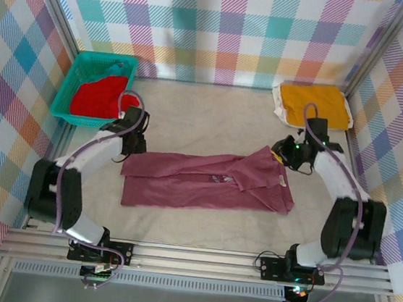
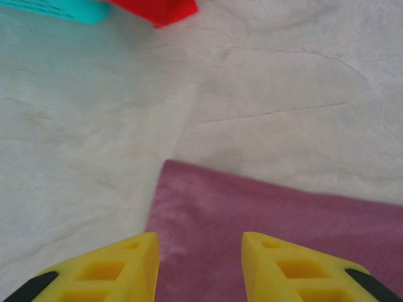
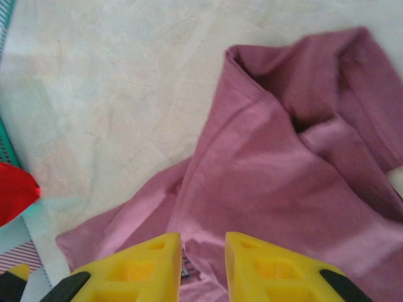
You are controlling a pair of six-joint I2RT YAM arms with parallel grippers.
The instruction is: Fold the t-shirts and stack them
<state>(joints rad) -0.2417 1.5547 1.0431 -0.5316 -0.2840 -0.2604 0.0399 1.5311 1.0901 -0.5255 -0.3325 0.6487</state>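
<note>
Maroon tee [image 1: 205,184] lies mid-worktop [image 1: 205,115], folded lengthwise into a long strip, with its right end rumpled. Left fingers [image 1: 133,143] hover at its far-left corner and right fingers [image 1: 286,155] over the right end. Both pairs are parted and hold nothing. I judge this as between folds: next comes a fresh grip on one end for a crosswise fold. Its print is too small to read. At the back are a red tee [image 1: 98,99] in the basket [image 1: 103,57] and a folded yellow tee [image 1: 315,102].
</note>
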